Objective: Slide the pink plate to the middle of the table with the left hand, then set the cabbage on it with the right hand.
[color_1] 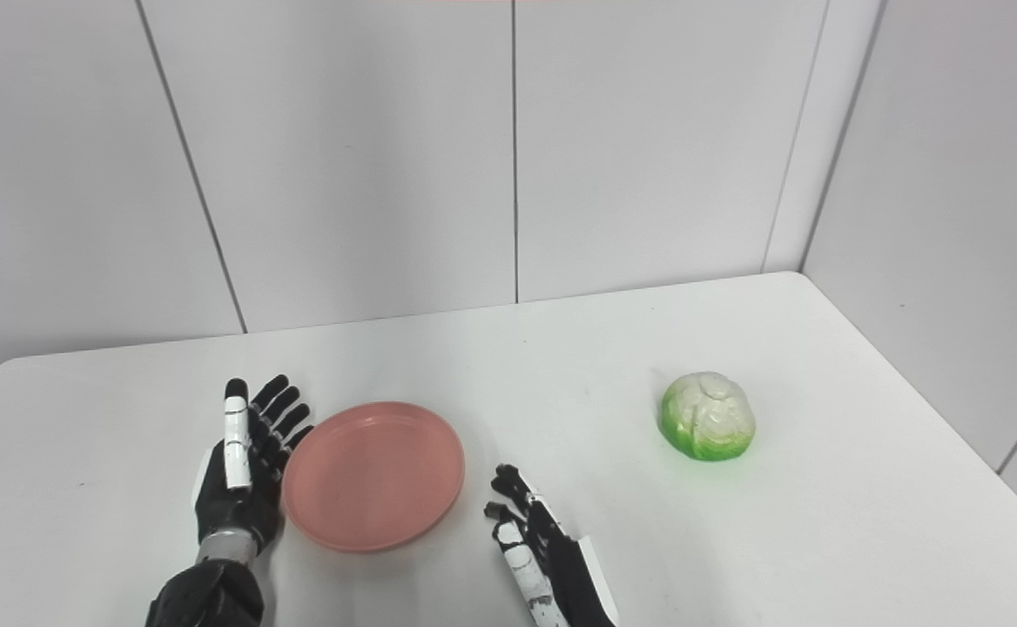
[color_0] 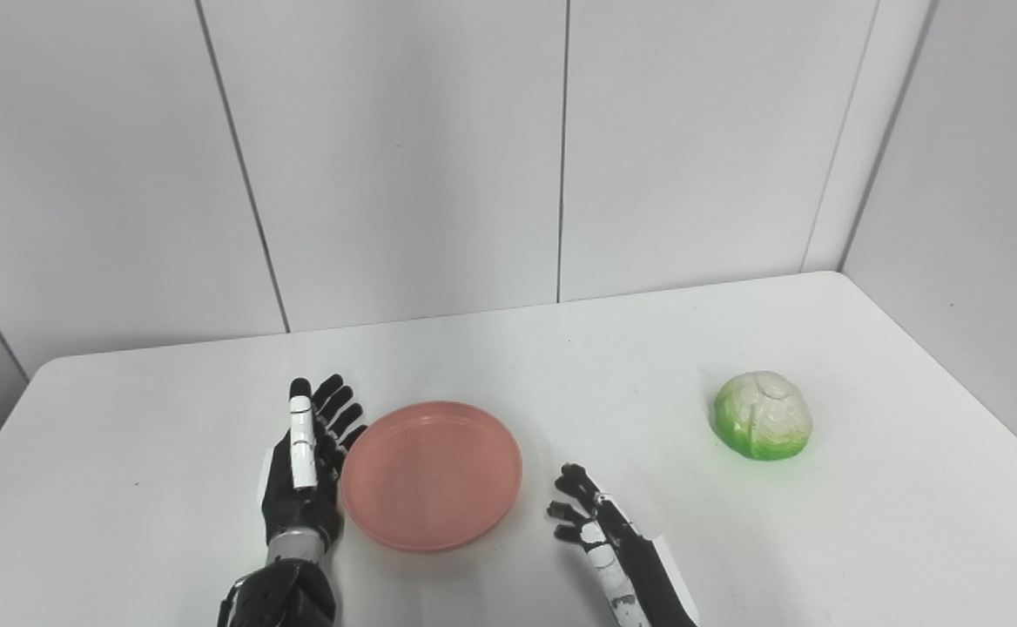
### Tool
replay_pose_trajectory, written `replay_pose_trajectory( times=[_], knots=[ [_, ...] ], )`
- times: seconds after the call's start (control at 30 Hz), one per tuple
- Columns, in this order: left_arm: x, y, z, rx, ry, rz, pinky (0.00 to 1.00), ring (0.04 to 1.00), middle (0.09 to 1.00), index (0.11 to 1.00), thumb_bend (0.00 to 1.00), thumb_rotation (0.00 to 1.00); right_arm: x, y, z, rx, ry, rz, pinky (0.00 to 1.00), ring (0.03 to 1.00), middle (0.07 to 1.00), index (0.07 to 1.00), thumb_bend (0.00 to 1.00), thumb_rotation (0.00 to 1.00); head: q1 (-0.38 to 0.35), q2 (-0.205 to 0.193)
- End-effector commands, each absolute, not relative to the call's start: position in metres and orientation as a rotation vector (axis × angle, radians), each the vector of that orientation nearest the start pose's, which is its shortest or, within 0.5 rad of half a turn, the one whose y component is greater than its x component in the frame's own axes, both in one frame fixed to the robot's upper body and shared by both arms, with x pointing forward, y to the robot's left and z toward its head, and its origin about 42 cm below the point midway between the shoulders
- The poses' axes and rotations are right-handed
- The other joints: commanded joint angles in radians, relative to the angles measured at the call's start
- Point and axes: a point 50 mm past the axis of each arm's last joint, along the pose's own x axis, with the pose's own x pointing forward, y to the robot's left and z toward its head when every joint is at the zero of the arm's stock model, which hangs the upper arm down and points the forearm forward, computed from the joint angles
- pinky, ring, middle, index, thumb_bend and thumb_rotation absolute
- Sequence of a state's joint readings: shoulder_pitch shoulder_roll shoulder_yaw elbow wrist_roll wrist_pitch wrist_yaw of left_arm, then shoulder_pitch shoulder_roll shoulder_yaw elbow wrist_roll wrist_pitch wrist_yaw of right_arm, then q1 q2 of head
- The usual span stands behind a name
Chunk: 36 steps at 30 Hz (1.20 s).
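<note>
A pink plate (color_0: 431, 475) lies on the white table (color_0: 561, 348), a little left of the middle and near the front. My left hand (color_0: 306, 466) stands on edge right against the plate's left rim, fingers straight and apart, holding nothing. My right hand (color_0: 596, 527) rests open on the table just right of the plate, fingers slightly curled, not touching it. A green and white cabbage (color_0: 763, 415) sits on the table at the right, well away from both hands.
White wall panels stand behind the table and along its right side. The table's right edge runs well clear of the cabbage.
</note>
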State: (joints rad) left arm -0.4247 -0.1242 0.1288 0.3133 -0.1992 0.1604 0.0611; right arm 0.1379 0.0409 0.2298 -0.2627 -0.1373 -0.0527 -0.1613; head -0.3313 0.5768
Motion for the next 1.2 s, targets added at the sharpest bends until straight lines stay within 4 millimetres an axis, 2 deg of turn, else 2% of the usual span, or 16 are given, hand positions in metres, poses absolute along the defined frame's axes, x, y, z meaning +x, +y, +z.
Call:
replay_pose_trajectory(
  times=[0.0,0.2,0.3,0.5,0.63,0.7,0.8,0.93,1.03,1.17],
  knots=[
    [0.406,0.154,0.129,-0.350,0.135,0.000,0.81,0.864,0.877,0.788,0.67,0.95,0.204,-0.154,0.147,-0.009,-0.249,-0.076,0.78,0.822,0.896,0.911,0.71,0.96,0.001,0.001],
    [0.406,0.155,0.117,-0.362,0.164,0.003,0.82,0.856,0.860,0.771,0.65,0.93,0.209,-0.183,0.197,-0.128,-0.389,-0.157,0.75,0.824,0.898,0.907,0.75,0.91,-0.029,-0.018],
    [0.407,0.156,0.114,-0.363,0.168,0.003,0.84,0.859,0.853,0.774,0.64,0.94,0.216,-0.193,0.209,-0.180,-0.416,-0.152,0.74,0.805,0.881,0.903,0.78,0.91,-0.044,-0.028],
    [0.409,0.160,0.109,-0.357,0.172,-0.009,0.86,0.876,0.875,0.799,0.61,0.98,0.232,-0.216,0.238,-0.342,-0.459,-0.128,0.70,0.779,0.858,0.909,0.79,0.89,-0.061,-0.043],
    [0.410,0.163,0.106,-0.358,0.177,-0.009,0.86,0.880,0.877,0.802,0.63,0.97,0.245,-0.239,0.262,-0.608,-0.531,-0.181,0.67,0.776,0.854,0.893,0.82,0.87,-0.061,-0.050],
    [0.410,0.163,0.105,-0.355,0.176,-0.009,0.86,0.882,0.883,0.807,0.64,0.97,0.252,-0.251,0.275,-0.750,-0.539,-0.207,0.71,0.807,0.867,0.887,0.89,0.85,-0.059,-0.054],
    [0.411,0.163,0.104,-0.355,0.181,-0.011,0.86,0.881,0.888,0.812,0.62,0.98,0.264,-0.268,0.291,-0.920,-0.534,-0.231,0.72,0.827,0.873,0.873,0.91,0.81,-0.058,-0.055],
    [0.410,0.161,0.106,-0.338,0.184,-0.011,0.84,0.871,0.877,0.795,0.62,0.98,0.286,-0.294,0.310,-1.124,-0.454,-0.239,0.74,0.849,0.877,0.875,0.93,0.80,-0.057,-0.059],
    [0.409,0.161,0.106,-0.335,0.184,-0.012,0.84,0.873,0.877,0.804,0.61,0.99,0.301,-0.310,0.320,-1.229,-0.395,-0.225,0.76,0.864,0.880,0.867,0.96,0.74,-0.057,-0.059],
    [0.408,0.163,0.105,-0.331,0.185,-0.019,0.84,0.878,0.880,0.809,0.61,1.00,0.322,-0.322,0.328,-1.357,-0.295,-0.205,0.80,0.866,0.871,0.857,0.99,0.72,-0.055,-0.060]
  ],
)
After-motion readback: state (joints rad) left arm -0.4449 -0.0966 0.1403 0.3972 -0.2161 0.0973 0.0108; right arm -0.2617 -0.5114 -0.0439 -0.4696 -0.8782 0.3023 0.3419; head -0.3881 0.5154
